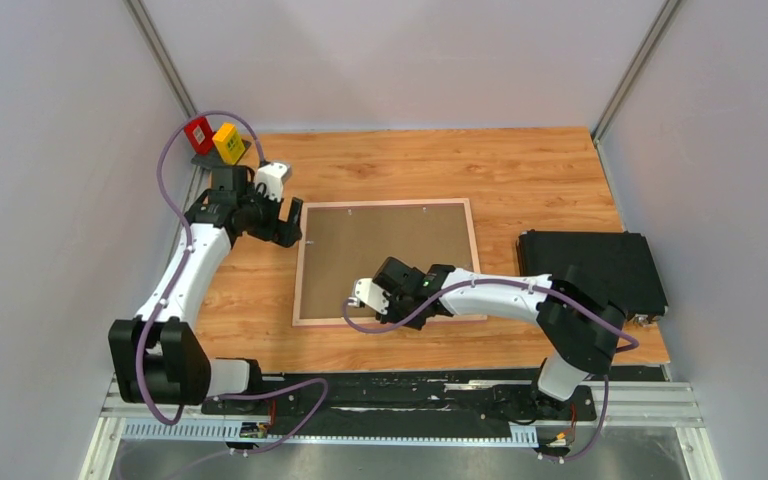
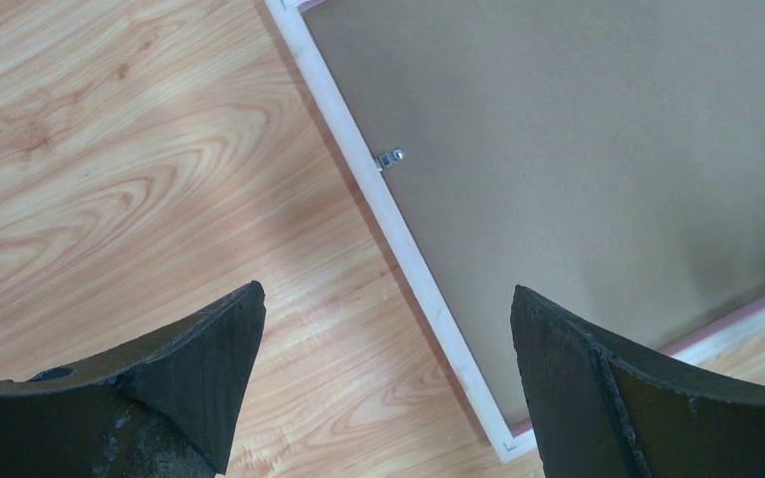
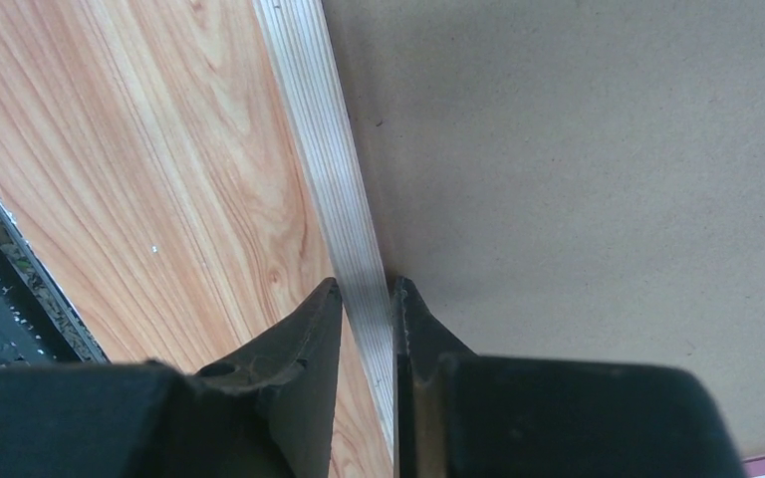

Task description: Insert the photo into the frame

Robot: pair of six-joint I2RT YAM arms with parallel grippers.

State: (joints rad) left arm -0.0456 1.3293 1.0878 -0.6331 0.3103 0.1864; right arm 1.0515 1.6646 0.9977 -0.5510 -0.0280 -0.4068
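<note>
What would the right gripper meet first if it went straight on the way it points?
Most likely the light-wood rail of the large rectangular picture frame, which the right gripper straddles; remaining depth is unclear.

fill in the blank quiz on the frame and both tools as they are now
1. The frame lies with its ___ side up, a brown backing board filling it.
2. The left tool hovers with its jaws ___.
3. The right tool pinches the frame's ___ rail.
4. The black case lies to the frame's ___.

Missing words: back; open; near; right
</note>
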